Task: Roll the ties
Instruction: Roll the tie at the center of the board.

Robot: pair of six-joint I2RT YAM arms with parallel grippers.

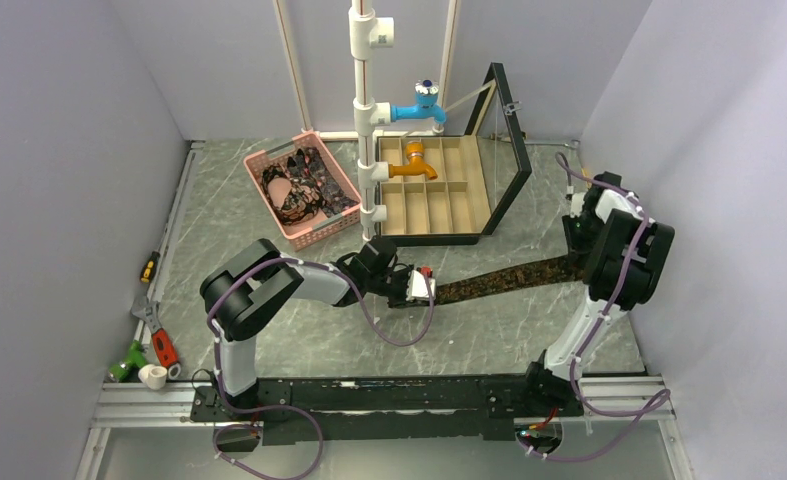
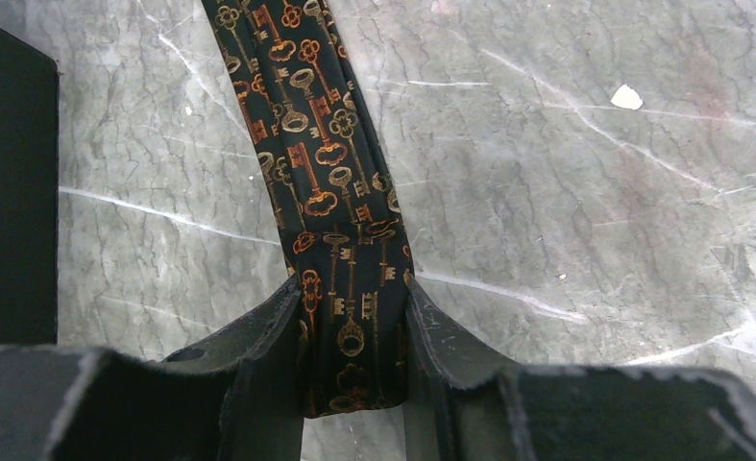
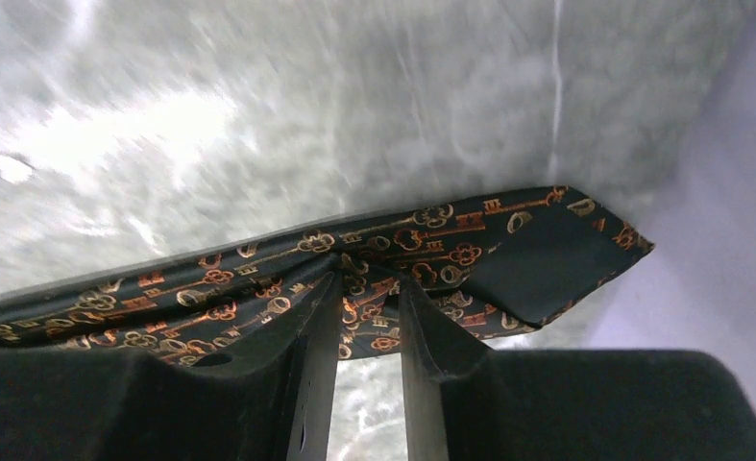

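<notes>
One tie [image 1: 509, 278] taut between left end effector [image 2: 353, 309] and right end effector [image 3: 369, 293], each clamped on an end.

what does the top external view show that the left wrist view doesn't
Only top external: the right tool gripping the far end of the tie, the pink basket holding more ties, and the wooden divider box. Only left wrist: the tie's orange key print, and its end pinched between the fingers of the left tool. Both: the tie stretched across the marbled table.
</notes>
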